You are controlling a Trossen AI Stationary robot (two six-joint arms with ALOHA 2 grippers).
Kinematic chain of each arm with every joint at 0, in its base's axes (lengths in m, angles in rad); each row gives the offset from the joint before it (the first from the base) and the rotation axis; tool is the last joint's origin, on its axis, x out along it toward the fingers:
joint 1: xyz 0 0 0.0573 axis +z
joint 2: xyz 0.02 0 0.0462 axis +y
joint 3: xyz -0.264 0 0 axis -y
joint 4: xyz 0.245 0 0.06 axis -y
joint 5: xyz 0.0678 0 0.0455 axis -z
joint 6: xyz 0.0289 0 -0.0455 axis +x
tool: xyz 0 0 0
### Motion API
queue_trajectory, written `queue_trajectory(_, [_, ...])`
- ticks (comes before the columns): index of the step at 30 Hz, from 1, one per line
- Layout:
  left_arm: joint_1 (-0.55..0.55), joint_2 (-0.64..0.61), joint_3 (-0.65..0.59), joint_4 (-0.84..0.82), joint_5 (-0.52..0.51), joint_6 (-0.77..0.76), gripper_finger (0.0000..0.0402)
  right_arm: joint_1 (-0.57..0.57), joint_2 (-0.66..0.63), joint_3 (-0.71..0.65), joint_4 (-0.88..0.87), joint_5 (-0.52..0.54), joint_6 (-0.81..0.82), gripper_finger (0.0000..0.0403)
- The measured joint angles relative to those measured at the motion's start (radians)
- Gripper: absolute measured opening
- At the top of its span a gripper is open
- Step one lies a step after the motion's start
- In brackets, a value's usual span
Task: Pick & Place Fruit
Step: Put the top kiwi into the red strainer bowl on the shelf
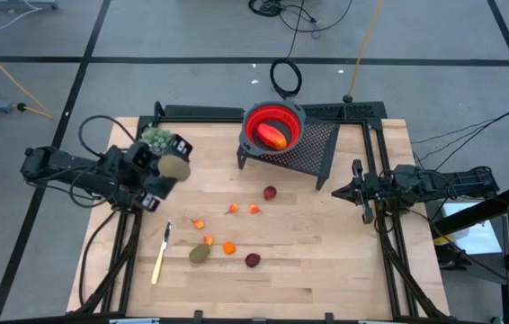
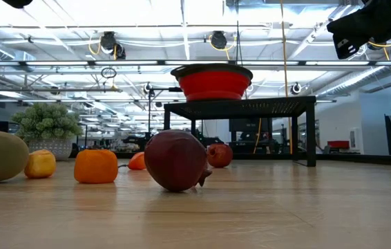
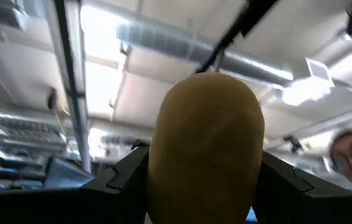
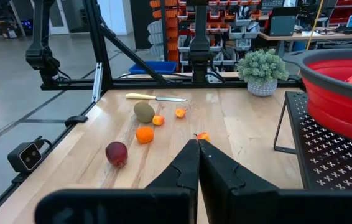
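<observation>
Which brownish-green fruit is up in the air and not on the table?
The oval fruit gripped in the left gripper's fingers, raised near the green clump. The other oval lies on the table beside the yellow-handled knife.

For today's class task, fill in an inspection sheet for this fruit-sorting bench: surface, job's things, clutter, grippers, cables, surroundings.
Surface: wooden table, bare at the near edge.
Job's things: red bowl on a black mesh stand, with the elongated fruit inside. On the table: one brownish-green oval, two dark red balls, small orange bits.
Clutter: yellow-handled knife; green bushy clump.
Grippers: left gripper raised over the table's left edge, holding a second brownish-green oval. Right gripper shut, empty, at the right edge.
Cables: black coil and yellow lead on the floor behind.
Surroundings: workshop shelving; a person partly visible in the left wrist view.
</observation>
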Motion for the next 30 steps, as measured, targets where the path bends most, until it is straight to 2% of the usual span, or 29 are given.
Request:
queue_trajectory(7, [0.0, 0.0, 0.0, 0.114, -0.134, -0.007, 0.0214, 0.0, 0.0, 0.0, 0.0, 0.0, 0.0, 0.0])
queue_trajectory(15, [0.0, 0.0, 0.0, 0.109, -0.148, -0.006, 0.0214, 0.0, 0.0, 0.0, 0.0, 0.0, 0.0, 0.0])
queue_trajectory(18, [0.0, -0.001, 0.0, 0.007, -0.194, -0.002, 0.0214, 0.0, 0.0, 0.0, 0.0, 0.0, 0.0, 0.0])
queue_trajectory(24, [0.0, 0.004, 0.0, -0.328, -0.435, -0.061, 0.0214, 0.0, 0.0, 0.0, 0.0, 0.0, 0.0, 0.0])
queue_trajectory(30, [0.0, 0.008, 0.0, -0.579, -0.615, -0.142, 0.0214, 0.0, 0.0, 0.0, 0.0, 0.005, 0.0, 0.0])
